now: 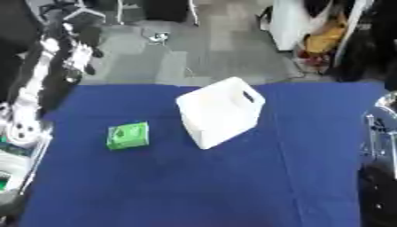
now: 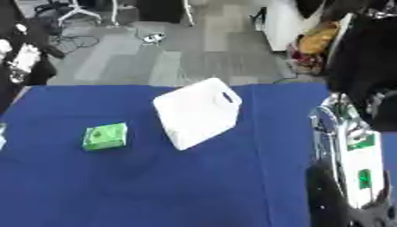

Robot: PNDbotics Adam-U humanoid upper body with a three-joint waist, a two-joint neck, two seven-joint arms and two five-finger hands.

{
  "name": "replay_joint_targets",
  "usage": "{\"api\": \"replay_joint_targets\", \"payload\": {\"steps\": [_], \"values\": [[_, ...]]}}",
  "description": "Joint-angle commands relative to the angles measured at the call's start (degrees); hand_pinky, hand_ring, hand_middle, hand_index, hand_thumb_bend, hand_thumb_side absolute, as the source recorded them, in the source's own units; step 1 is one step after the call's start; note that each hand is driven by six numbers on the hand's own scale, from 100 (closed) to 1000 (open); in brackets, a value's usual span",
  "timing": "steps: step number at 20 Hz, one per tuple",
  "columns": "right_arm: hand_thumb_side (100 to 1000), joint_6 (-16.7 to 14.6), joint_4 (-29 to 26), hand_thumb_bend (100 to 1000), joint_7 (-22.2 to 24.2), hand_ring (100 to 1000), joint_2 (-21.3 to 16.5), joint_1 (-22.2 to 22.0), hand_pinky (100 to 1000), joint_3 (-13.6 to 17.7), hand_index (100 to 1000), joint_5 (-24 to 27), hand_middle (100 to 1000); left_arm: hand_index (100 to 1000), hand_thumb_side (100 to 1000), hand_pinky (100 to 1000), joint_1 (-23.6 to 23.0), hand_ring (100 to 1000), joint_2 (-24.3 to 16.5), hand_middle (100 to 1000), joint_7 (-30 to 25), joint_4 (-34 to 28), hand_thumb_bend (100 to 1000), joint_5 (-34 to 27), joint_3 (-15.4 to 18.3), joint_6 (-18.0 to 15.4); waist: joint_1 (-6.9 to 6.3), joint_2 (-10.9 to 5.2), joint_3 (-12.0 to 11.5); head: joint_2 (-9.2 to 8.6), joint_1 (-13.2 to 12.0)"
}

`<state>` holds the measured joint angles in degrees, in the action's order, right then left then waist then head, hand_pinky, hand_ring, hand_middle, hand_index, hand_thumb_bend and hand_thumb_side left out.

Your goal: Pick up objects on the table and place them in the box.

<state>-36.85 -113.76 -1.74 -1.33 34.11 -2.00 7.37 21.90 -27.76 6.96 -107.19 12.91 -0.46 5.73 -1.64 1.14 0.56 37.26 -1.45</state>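
Green packet (image 1: 128, 135) on blue table (image 1: 232, 190) — well apart from left hand (image 1: 74, 55).

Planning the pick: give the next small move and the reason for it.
Probably bring the left arm down toward the green packet. The packet lies alone on the blue table, left of the white box and apart from it, on that arm's side. The right hand shows only partly, and nothing is held.

Matt blue cloth (image 1: 232, 186), smooth white plastic box (image 1: 221, 111).
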Motion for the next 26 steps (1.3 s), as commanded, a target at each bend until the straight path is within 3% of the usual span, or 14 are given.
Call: {"api": "replay_joint_targets", "payload": {"steps": [1,8,17,26], "values": [[1000,-0.1,-0.8,162,-0.1,355,-0.4,0.8,252,0.1,761,0.2,511,872,965,396,0.4,599,-1.4,726,-0.6,-0.5,209,0.7,0.6,-0.4,0.00,-0.50,-0.1,-0.01,0.1],[1000,-0.4,-0.8,167,-0.9,344,-0.8,0.9,244,0.5,742,-0.3,474,887,943,414,0.6,608,-6.1,747,-4.3,5.9,280,8.0,0.6,-1.1,-0.28,-0.61,-0.1,0.22,0.1],[1000,-0.3,-0.8,165,-1.6,340,-0.6,1.0,241,0.0,741,-0.8,465,883,933,468,6.0,646,-15.1,784,-17.7,15.0,293,15.6,-5.0,-4.3,-1.13,-0.72,1.0,0.03,-0.4],[1000,-0.3,-0.8,163,-2.1,339,-0.3,1.0,241,-0.4,737,-0.9,462,875,936,590,11.4,723,-18.8,841,-30.3,23.1,309,23.2,-11.2,-8.1,-1.64,-0.83,1.9,-0.51,-0.5]]}}
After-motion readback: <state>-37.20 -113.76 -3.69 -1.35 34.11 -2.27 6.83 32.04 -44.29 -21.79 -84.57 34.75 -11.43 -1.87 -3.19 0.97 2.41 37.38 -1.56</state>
